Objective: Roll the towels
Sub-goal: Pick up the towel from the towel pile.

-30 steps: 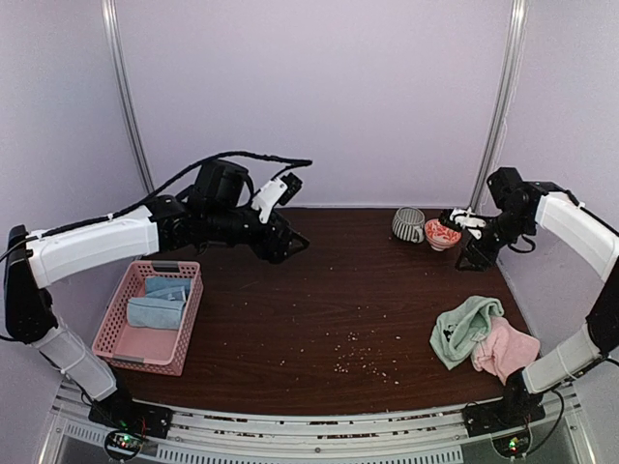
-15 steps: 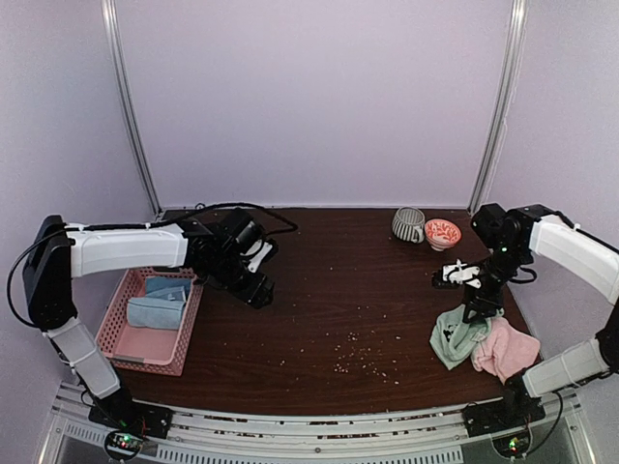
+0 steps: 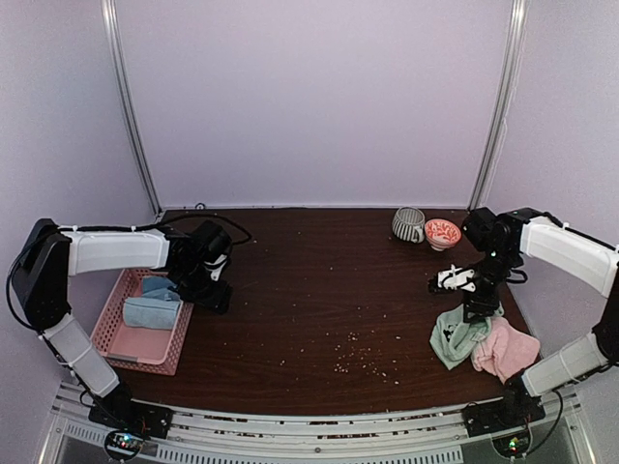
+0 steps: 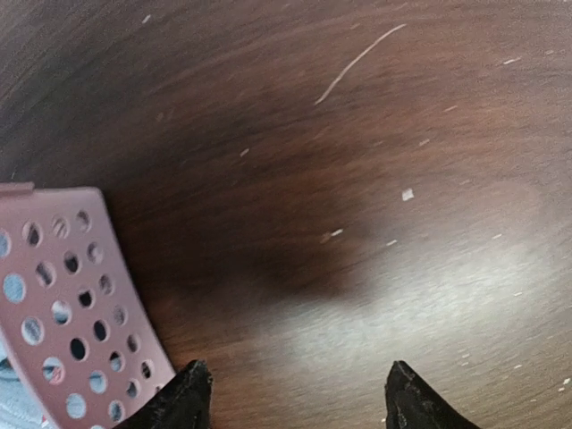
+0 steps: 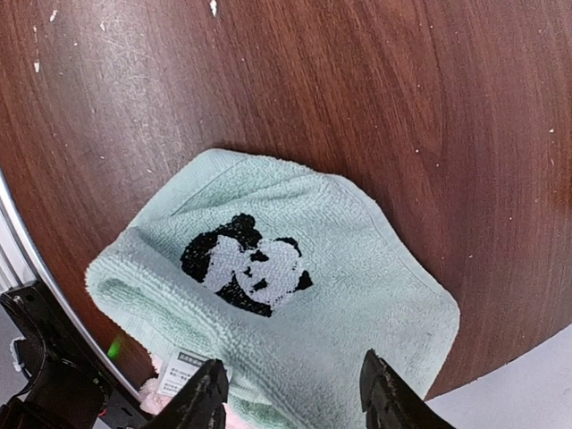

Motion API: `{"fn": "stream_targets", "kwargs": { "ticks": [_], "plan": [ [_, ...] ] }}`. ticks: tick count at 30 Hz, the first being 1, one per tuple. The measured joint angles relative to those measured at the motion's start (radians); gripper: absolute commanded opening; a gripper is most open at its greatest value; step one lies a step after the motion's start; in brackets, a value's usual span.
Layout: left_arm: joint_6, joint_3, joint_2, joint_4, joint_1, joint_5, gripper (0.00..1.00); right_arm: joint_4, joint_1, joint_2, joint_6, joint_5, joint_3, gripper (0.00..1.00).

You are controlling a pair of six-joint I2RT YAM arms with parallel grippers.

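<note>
Open and empty above the mint towel (image 5: 340, 268) at the near right corner of the counter (image 3: 319, 290), the right claw (image 5: 293, 380) may snag the pink towel (image 3: 511, 350) beneath

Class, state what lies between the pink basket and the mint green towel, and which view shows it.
Left gripper by the pink basket, then bare table with crumbs up to the mint green towel; top external view shows it.

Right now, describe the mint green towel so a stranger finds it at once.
On the dark wooden table, look to the near right corner. The pale mint green terry towel lies against a light pink towel; only the green one bears a panda print.
</note>
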Motion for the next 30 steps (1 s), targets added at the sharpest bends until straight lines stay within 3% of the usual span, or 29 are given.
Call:
{"fn": "stream_targets", "kwargs": {
  "ticks": [8,10,13,15,19,24,30],
  "plan": [
    [0.012,0.117,0.068,0.134,-0.105,0.146,0.68,0.008,0.048,0.079,0.000,0.047,-0.006,0.47],
    [0.011,0.145,0.095,0.187,-0.128,0.174,0.68,-0.002,0.061,0.086,0.000,0.052,-0.006,0.38],
    [-0.003,0.151,0.114,0.265,-0.137,0.200,0.68,-0.015,0.082,0.093,0.005,0.063,-0.006,0.12],
    [-0.018,0.151,0.119,0.313,-0.135,0.208,0.68,-0.022,0.093,0.108,0.005,0.066,-0.006,0.00],
    [-0.039,0.151,0.121,0.394,-0.134,0.206,0.69,-0.035,0.126,0.183,0.017,0.058,0.041,0.00],
    [-0.048,0.176,0.121,0.431,-0.134,0.162,0.69,-0.035,0.214,0.293,0.035,-0.044,0.315,0.00],
    [-0.053,0.235,0.091,0.436,-0.121,0.059,0.71,-0.050,0.268,0.342,0.042,-0.376,0.813,0.00]
  ]
}}
